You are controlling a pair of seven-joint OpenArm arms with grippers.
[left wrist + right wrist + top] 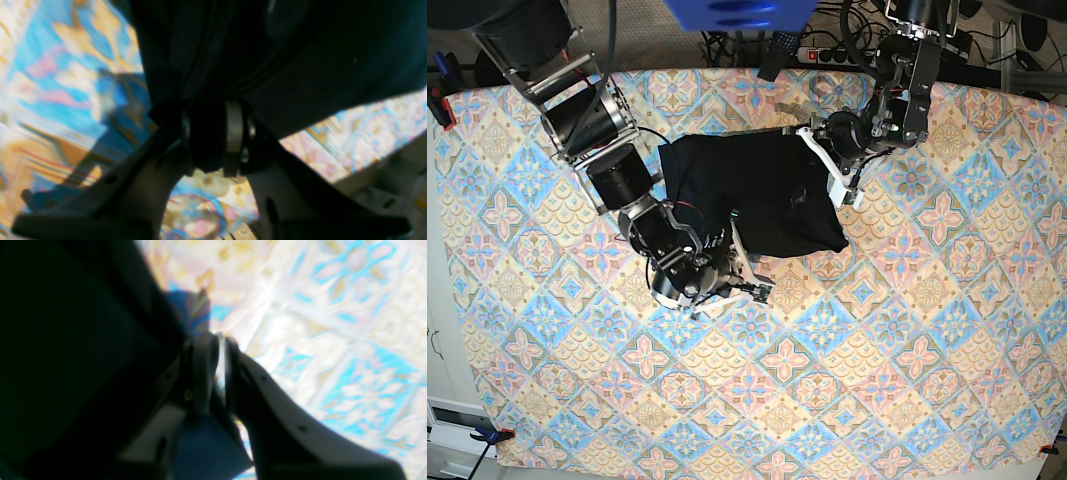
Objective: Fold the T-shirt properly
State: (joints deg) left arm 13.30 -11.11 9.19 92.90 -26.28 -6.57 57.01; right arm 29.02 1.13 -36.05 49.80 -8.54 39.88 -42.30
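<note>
The black T-shirt lies bunched on the upper middle of the patterned tablecloth. At its right edge, my left gripper holds it. In the left wrist view the left gripper is shut on a gathered bunch of T-shirt cloth, lifted off the table. My right gripper is at the shirt's lower left edge. In the right wrist view the right gripper is nearly shut, with a thin bright slit at the tips. The T-shirt drapes past its left finger, and a dark fold hangs between the fingers lower down.
Cables and a power strip run along the table's far edge. A blue object hangs at the top of the base view. Both arm bases stand at the far side. The tablecloth spreads wide toward the near edge.
</note>
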